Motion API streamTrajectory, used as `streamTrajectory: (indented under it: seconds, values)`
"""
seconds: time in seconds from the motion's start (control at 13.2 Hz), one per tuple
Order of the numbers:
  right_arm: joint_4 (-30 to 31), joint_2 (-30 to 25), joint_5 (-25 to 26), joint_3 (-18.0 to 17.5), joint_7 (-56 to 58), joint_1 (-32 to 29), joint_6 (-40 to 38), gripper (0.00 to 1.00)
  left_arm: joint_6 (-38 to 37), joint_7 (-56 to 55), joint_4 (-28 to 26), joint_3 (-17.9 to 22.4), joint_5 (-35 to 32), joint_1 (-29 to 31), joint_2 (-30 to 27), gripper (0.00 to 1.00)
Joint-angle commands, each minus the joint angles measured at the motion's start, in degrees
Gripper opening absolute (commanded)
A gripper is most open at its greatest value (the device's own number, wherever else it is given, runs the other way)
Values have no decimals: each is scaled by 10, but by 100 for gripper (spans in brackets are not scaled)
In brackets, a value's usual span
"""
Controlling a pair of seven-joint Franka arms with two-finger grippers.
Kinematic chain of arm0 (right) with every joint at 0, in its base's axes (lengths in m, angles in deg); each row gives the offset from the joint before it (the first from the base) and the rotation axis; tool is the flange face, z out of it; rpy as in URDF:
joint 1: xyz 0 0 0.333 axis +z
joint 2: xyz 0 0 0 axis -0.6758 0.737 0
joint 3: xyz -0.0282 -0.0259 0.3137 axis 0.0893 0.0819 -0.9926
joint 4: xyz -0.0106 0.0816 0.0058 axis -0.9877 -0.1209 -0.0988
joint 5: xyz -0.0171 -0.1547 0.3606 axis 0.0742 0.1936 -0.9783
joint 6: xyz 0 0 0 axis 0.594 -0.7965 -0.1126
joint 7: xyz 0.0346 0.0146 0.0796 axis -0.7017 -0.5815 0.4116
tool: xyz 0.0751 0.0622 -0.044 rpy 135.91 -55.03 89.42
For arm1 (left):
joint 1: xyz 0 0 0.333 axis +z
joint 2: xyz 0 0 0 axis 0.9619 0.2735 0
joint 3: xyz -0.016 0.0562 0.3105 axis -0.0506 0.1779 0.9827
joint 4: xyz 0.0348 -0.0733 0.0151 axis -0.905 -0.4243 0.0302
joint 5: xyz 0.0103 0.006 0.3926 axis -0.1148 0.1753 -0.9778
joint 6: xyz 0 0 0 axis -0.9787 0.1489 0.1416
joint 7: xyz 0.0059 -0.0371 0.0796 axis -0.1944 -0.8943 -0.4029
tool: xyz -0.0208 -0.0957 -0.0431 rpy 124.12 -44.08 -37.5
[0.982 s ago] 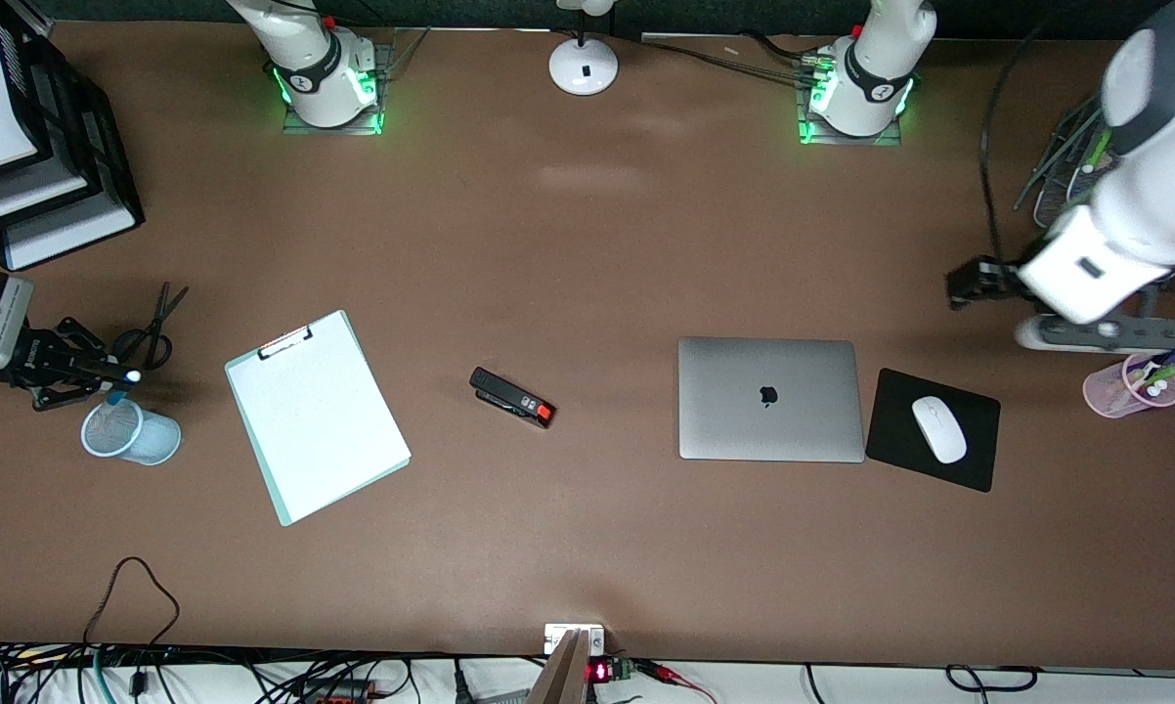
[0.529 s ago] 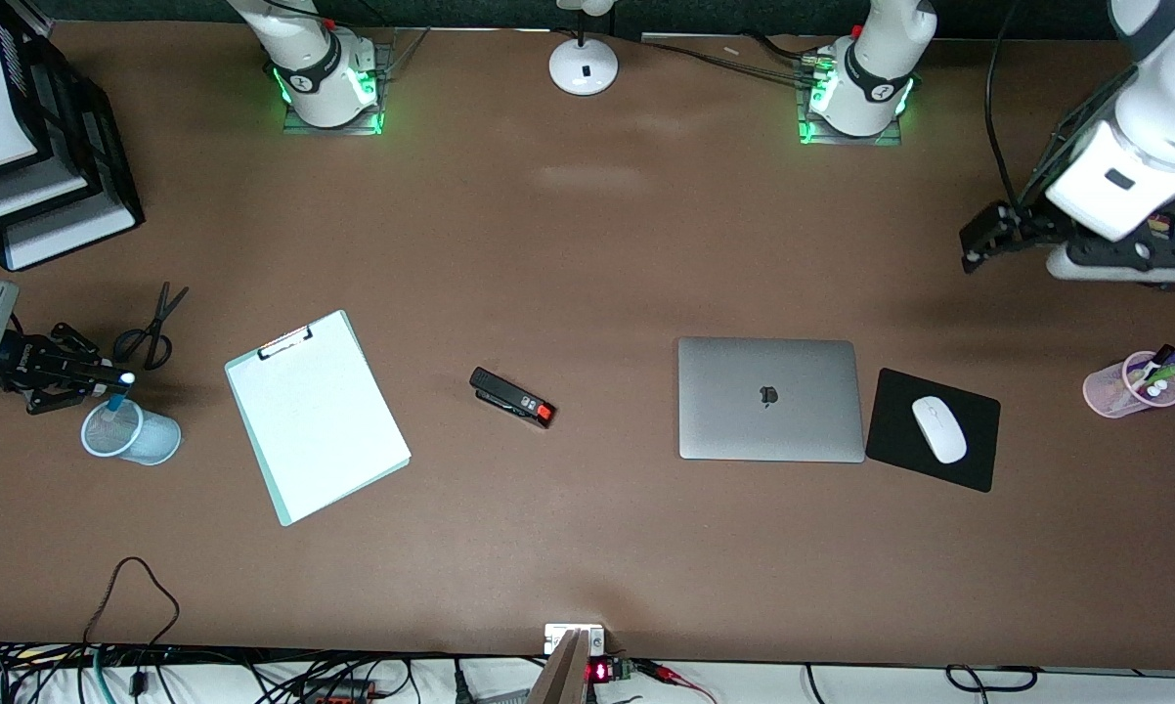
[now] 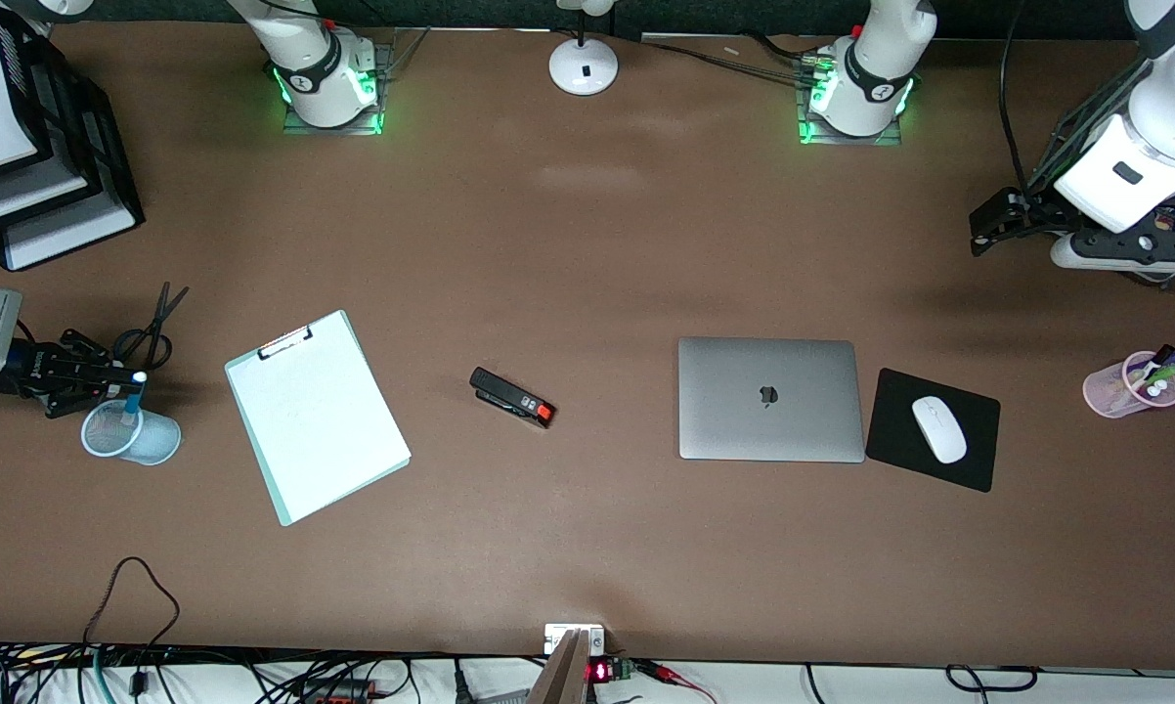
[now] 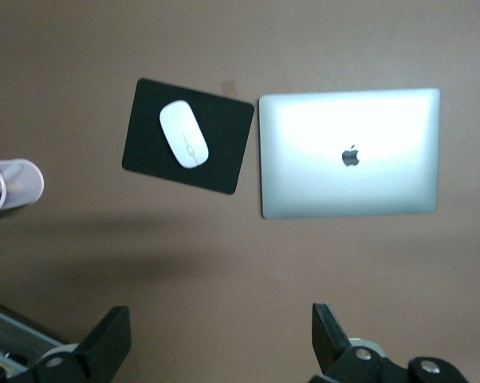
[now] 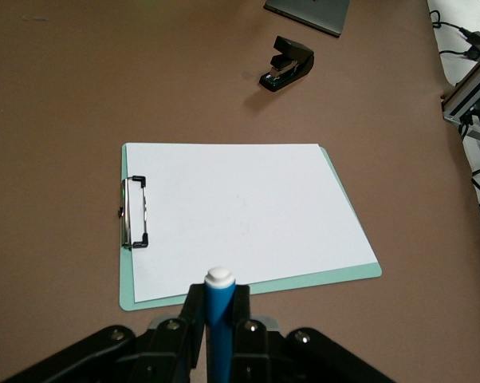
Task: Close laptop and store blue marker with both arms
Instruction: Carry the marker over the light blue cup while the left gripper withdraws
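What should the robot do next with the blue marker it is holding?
Probably lower it a bit more and let go. The right end effector is shut on the blue marker, whose lower end already dips into the mesh cup beside the scissors. The laptop is already closed, and the left end effector, open, waits at the left arm's end of the table.

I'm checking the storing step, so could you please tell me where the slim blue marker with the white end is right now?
The slim blue marker with the white end is clamped in the right gripper, above the pale blue mesh cup at the right arm's end of the table, beside the black scissors.
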Motion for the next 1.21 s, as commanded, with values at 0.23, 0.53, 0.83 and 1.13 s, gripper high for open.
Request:
streamTrajectory:
  seconds: [0.23,0.53,0.83,1.13]
  values:
    - [-57,37,-12,-7,23,-22,-24,6,-22,12,29,-5,-1,-3,17,100]
    - [-85,69,-13,-7,23,-32,-17,7,-32,9,48,-6,-2,-7,29,100]
    - [-92,84,-14,-7,24,-39,-11,7,-32,8,60,-22,-11,-9,35,100]
    - [-92,98,-14,-6,16,-46,-4,10,-32,7,62,-26,-22,-7,35,100]
